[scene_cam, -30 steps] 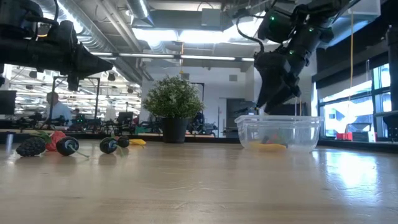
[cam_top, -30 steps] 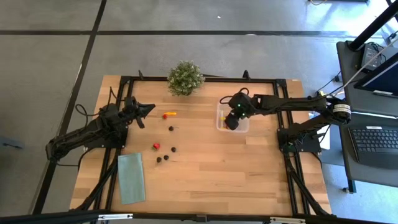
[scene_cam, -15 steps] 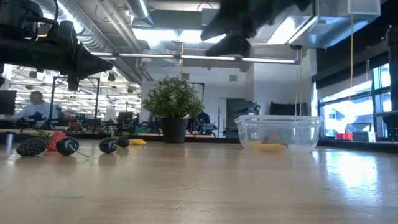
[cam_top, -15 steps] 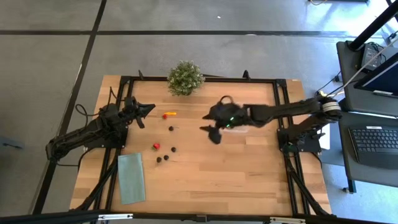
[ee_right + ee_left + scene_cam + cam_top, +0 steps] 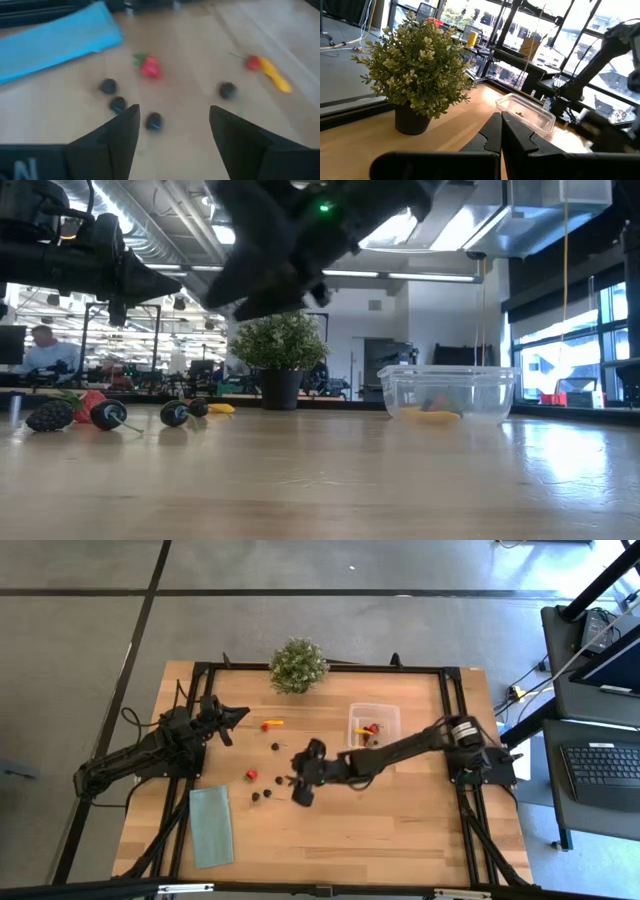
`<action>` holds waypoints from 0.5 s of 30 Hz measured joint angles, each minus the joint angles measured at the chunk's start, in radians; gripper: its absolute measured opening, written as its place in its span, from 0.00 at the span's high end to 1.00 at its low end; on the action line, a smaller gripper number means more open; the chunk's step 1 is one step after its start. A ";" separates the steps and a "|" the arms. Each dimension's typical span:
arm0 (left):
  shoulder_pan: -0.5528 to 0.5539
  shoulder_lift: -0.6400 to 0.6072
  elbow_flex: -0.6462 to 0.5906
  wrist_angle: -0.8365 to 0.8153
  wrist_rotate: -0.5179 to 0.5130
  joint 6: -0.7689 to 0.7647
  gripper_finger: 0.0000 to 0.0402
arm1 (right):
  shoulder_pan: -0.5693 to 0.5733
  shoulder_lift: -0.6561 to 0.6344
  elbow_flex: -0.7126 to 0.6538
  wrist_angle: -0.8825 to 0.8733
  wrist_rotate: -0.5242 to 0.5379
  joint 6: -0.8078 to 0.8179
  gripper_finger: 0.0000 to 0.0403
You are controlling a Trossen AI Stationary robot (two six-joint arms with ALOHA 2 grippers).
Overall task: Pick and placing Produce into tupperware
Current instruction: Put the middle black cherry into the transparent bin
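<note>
The clear tupperware (image 5: pixel 374 726) stands at the table's far right and holds red and yellow pieces; it also shows in the low view (image 5: pixel 450 392). Loose produce lies left of the middle: a red and yellow-orange piece (image 5: pixel 271 724), a dark ball (image 5: pixel 275 747), a red piece (image 5: pixel 251 774) and dark balls (image 5: pixel 261 794). My right gripper (image 5: pixel 297 790) hangs open and empty above the table, just right of these pieces; its wrist view (image 5: pixel 175 125) shows a dark ball (image 5: pixel 153 121) between the spread fingers and the red piece (image 5: pixel 150 66) beyond. My left gripper (image 5: pixel 235 715) is shut, raised at the left (image 5: pixel 501 131).
A bushy potted plant (image 5: pixel 298 665) stands at the far edge, left of the box. A flat pale-green cloth (image 5: pixel 211 826) lies near the front left corner. Bare wood lies in front of the box and along the near right.
My right gripper has swung fast toward the table's left and near side, from over the box to just right of the loose produce. The produce on the table and the box have stayed in place.
</note>
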 joint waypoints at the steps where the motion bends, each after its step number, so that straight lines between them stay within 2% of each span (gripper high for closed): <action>1: 0.000 0.000 0.000 0.000 0.000 0.000 1.00 | 0.005 0.022 0.012 0.019 -0.001 -0.003 0.41; 9: 0.000 0.000 0.000 0.000 0.000 0.000 1.00 | 0.008 0.166 0.062 0.186 0.001 -0.058 0.44; 15: 0.000 0.000 0.000 0.000 0.000 0.000 1.00 | 0.006 0.243 0.092 0.203 0.000 -0.080 0.44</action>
